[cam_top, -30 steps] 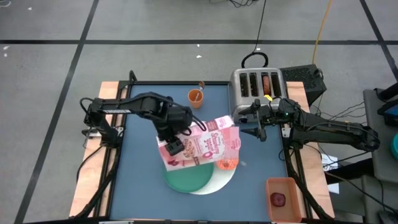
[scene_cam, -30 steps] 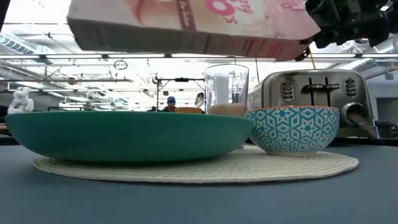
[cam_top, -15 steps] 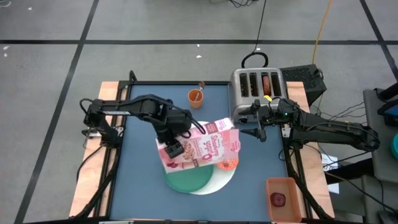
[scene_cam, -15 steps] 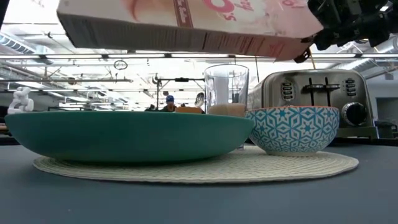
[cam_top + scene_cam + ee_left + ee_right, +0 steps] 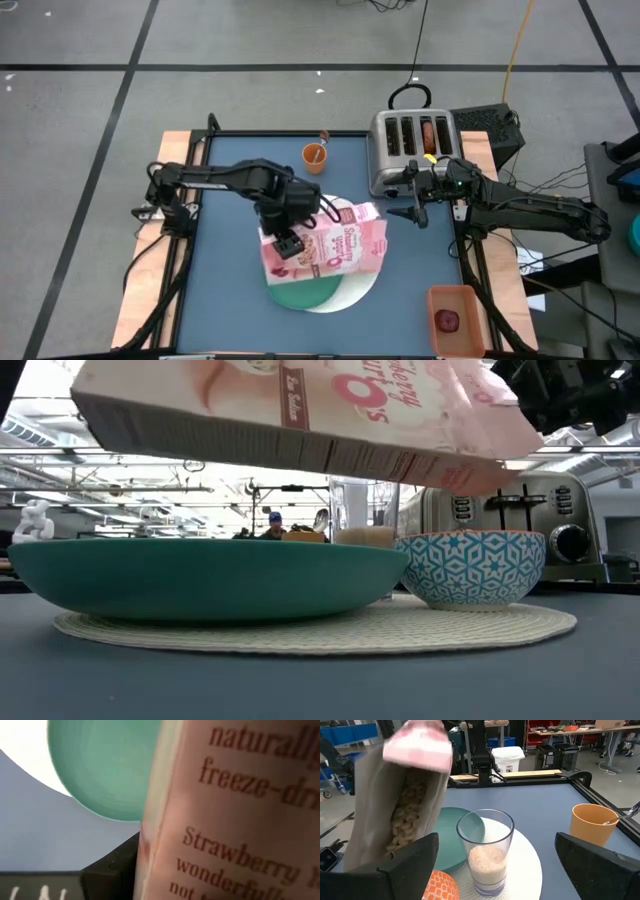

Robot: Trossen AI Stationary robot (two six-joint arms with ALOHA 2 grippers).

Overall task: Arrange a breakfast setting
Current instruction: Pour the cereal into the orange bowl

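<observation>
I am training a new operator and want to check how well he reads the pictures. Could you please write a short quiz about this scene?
1. True or false: the left gripper holds the pink cereal box tilted above the place setting.
2. Which one stands on the white round mat beside the green plate?
A. the toaster
B. the glass
C. the orange cup
3. Fill in: the right gripper waits near the toaster with its fingers ____.

Key:
1. True.
2. B, the glass; the orange cup stands apart on the blue table.
3. Open.
</observation>
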